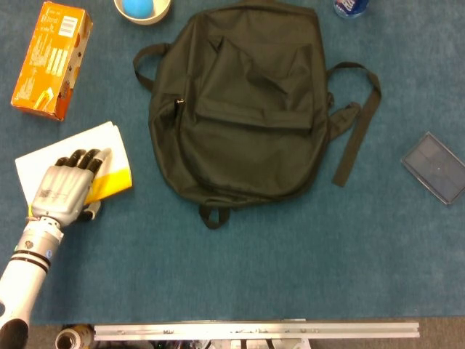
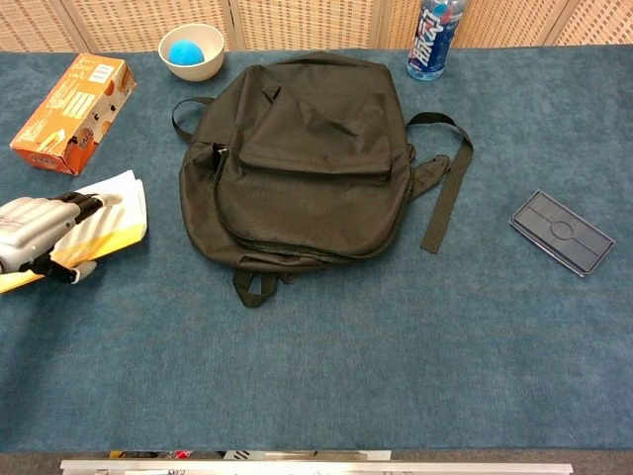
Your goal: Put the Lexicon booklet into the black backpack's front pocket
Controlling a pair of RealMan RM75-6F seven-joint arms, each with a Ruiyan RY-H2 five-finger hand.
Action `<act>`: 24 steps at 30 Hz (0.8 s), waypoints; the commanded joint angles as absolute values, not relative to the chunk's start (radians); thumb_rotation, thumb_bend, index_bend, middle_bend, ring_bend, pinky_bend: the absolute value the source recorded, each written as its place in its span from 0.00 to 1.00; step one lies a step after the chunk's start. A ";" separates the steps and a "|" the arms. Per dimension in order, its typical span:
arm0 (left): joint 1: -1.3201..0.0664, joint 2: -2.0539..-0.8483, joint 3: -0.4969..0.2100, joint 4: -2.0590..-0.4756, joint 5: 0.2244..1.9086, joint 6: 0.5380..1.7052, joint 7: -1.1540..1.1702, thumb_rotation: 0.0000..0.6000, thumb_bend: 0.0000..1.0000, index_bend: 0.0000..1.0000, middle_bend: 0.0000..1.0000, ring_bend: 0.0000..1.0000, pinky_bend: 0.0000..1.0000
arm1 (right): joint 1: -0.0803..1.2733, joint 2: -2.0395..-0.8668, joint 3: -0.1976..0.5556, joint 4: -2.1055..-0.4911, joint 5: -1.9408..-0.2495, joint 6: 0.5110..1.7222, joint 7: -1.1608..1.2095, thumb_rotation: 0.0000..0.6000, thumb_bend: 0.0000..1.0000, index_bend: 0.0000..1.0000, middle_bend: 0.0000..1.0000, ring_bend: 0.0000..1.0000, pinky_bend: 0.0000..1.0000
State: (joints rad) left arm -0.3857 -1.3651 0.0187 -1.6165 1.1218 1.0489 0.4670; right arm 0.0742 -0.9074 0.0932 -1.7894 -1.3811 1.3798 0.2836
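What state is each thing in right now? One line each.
Lexicon booklet: closed, skewed, under the left hand.
left hand: presses on the booklet, fingers laid over its cover.
black backpack: lying flat, front up; whether the front pocket is open cannot be told.
orange box: lying on its side, closed.
bowl: upright, blue ball inside.
bottle: upright, top out of frame.
grey case: flat, closed.

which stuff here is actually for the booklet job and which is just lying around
For the job: booklet, black backpack, its front pocket, left hand on the booklet.

Lying about: orange box, bowl with blue ball, bottle, grey case.
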 commanded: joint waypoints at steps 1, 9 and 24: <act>-0.382 -1.377 0.005 -1.592 1.120 1.070 0.457 1.00 0.44 0.12 0.15 0.11 0.20 | 0.075 -0.908 0.094 -1.791 -1.380 1.378 0.285 1.00 0.00 0.08 0.21 0.07 0.14; -0.369 -1.461 -0.020 -1.471 1.106 1.144 0.499 1.00 0.46 0.26 0.27 0.20 0.32 | 0.079 -0.905 0.096 -1.799 -1.379 1.369 0.292 1.00 0.00 0.08 0.21 0.08 0.14; -0.366 -1.541 -0.048 -1.320 1.112 1.231 0.600 1.00 0.45 0.52 0.53 0.50 0.62 | 0.076 -0.896 0.101 -1.815 -1.382 1.375 0.304 1.00 0.00 0.08 0.21 0.08 0.14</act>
State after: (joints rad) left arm -0.3673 -1.5390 -0.0462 -1.3241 1.1050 1.2260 0.5980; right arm 0.0765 -0.8965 0.1008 -1.8145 -1.3817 1.3750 0.3042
